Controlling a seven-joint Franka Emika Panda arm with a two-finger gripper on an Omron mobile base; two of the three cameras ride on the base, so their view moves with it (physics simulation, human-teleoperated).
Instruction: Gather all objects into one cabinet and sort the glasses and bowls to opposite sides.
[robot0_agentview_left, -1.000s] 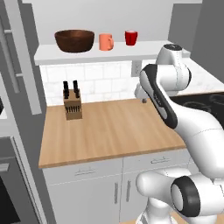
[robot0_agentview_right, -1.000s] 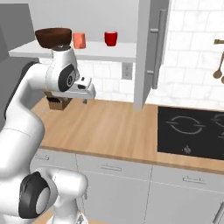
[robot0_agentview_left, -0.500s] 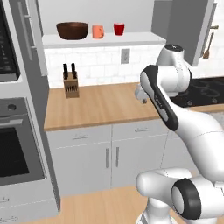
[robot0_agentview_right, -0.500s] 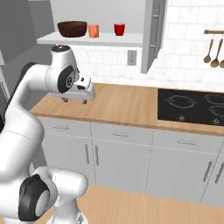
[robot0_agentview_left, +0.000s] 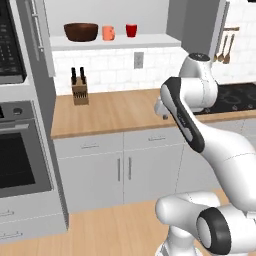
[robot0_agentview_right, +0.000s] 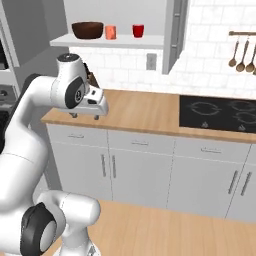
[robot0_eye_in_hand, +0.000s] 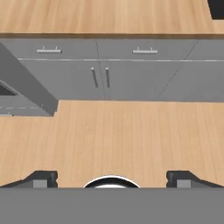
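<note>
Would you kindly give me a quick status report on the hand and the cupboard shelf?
Hand open, empty, over the floor, back from the counter. Brown bowl, orange mug, red cup lined up on the shelf. Nothing in the way.

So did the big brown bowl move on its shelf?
No. The brown bowl sits at the shelf's left end beside the orange mug, as before. Only the camera backed away.

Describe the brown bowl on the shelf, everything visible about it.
The bowl is wide, deep, round and dark brown, wood-like, much wider than the cups. It stands upright, mouth up, at the left end of the pale cabinet shelf, left of the salmon-orange mug with a small gap between them. Only the shelf touches it.
</note>
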